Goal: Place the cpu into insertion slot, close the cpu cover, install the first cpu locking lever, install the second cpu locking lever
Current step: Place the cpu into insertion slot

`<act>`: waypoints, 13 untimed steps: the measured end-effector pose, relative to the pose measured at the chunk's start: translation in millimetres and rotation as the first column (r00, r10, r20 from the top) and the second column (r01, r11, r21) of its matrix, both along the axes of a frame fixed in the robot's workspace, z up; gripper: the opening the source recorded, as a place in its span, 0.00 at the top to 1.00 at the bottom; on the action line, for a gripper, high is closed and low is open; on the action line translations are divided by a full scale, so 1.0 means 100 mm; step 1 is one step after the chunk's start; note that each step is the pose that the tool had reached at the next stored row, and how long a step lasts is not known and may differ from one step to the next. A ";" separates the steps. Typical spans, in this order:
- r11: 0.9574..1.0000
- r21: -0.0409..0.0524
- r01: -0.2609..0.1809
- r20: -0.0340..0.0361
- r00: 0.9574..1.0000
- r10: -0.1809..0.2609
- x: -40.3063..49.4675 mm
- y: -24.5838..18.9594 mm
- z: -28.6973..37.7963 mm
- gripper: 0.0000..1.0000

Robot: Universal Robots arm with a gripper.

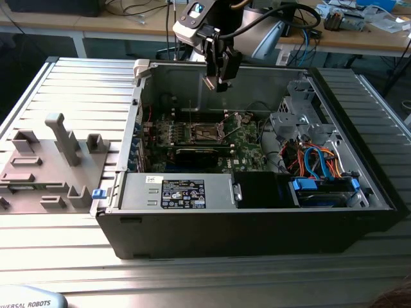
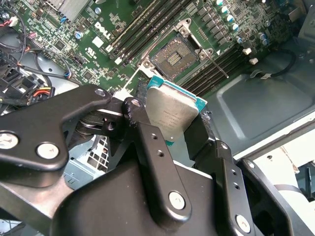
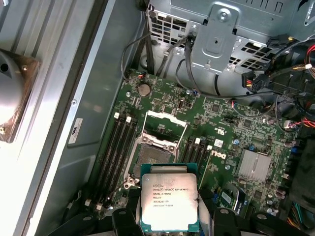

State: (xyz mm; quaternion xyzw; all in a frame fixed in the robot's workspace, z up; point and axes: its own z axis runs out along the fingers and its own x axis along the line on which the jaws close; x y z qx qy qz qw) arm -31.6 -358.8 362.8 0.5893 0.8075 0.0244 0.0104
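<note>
Cpu: flat square chip with a silver-grey metal top and green rim (image 3: 170,201), pinched by two opposite edges.
Insertion slot: dark square socket with a silver rim (image 2: 173,57), bare.
Cpu cover: thin silver metal frame (image 3: 165,114), swung open.
Gripper: black two-finger gripper (image 1: 216,81), narrowed onto the cpu. In the exterior view it hangs at twelve o'clock from the insertion slot, well above the board.
Handling: likely light, stiff and slick-topped, with fragile contacts — hold by the edges only.
Count: one cpu, one insertion slot, one cpu cover, one wire locking lever (image 2: 217,62) — perhaps a second.
</note>
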 end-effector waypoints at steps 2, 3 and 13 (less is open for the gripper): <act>1.000 0.000 0.001 0.000 1.000 -0.001 0.000 0.000 0.000 0.46; 1.000 0.000 0.001 0.000 1.000 -0.001 0.000 0.000 0.000 0.46; 1.000 0.000 0.008 0.000 1.000 -0.008 0.000 0.000 0.000 0.46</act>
